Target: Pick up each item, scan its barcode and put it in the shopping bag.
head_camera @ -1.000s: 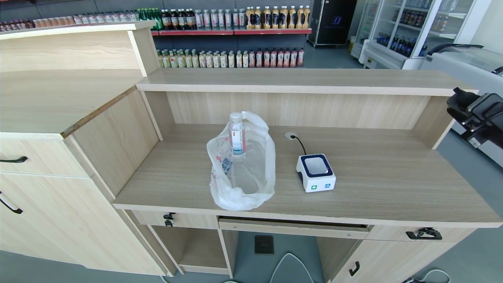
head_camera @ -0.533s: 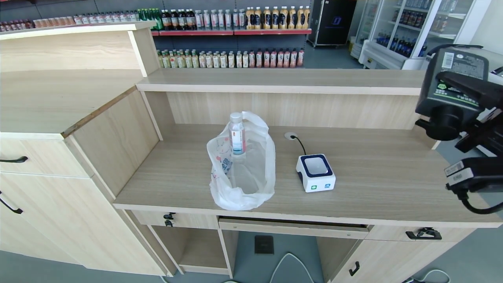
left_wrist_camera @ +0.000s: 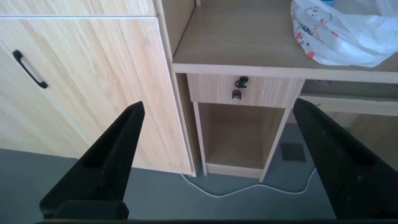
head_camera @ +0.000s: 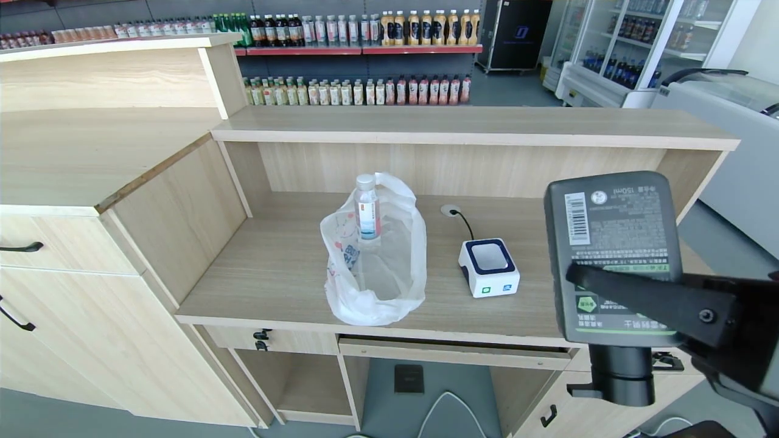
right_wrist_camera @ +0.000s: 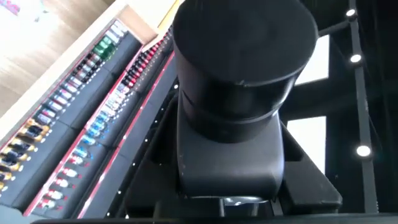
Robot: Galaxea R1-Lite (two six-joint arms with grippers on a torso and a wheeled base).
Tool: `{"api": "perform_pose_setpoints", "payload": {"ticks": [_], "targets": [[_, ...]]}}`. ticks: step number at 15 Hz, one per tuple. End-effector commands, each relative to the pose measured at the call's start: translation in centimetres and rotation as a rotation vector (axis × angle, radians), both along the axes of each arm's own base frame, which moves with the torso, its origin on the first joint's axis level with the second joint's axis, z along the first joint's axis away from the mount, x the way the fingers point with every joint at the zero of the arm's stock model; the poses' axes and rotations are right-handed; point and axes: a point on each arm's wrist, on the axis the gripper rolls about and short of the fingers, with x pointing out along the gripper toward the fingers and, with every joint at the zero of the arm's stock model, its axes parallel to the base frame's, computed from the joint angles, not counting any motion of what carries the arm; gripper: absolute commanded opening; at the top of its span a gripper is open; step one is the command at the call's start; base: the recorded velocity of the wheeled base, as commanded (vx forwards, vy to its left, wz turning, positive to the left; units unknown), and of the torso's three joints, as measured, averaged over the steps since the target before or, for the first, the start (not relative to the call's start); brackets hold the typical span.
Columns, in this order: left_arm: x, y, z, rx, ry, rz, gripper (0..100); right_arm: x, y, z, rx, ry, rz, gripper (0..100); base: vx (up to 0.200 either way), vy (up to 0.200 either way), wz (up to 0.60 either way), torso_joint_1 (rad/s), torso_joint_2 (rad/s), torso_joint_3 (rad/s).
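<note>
Item: black bottle [head_camera: 614, 225] - stiff plastic, inverted, cap [head_camera: 621, 371] down, clamped across its lower label by the right gripper [head_camera: 614, 292], barcode [head_camera: 577, 219] on its upper corner facing the head camera. The scanner [head_camera: 488, 266] sits on the counter [head_camera: 578, 274] below and left of that gripper, the bag [head_camera: 377, 280] holding a water bottle [head_camera: 367, 207] farther left. Handling, judged: lightish, smooth, liable to twist - grip the flat body clear of the barcode; left gripper [left_wrist_camera: 217, 112] spread and empty, low by the counter front.

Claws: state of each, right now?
Left claw: open, empty.
Right claw: shut on the black bottle, cap end down.
</note>
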Motion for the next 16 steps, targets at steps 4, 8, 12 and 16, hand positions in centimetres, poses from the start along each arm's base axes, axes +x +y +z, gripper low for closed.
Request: {"api": "perform_pose_setpoints", "payload": {"ticks": [4,8,12,16], "targets": [[0.0,0.0,0.0,0.0,0.0,0.001,100,-3.0,0.3,0.9,0.041,-0.047,0.144,0,0.0,0.0,0.0,0.0,0.0,0.0],[0.0,0.0,0.0,0.0,0.0,0.001,100,-3.8,0.9,0.8,0.044,-0.043,0.212,0,0.0,0.0,0.0,0.0,0.0,0.0],[0.0,0.0,0.0,0.0,0.0,0.001,100,-4.6,0.4,1.3,0.068,-0.062,0.241,0,0.0,0.0,0.0,0.0,0.0,0.0],[0.0,0.0,0.0,0.0,0.0,0.001,100,-5.6,-1.1,1.2,0.063,-0.058,0.235,0,0.0,0.0,0.0,0.0,0.0,0.0]]}}
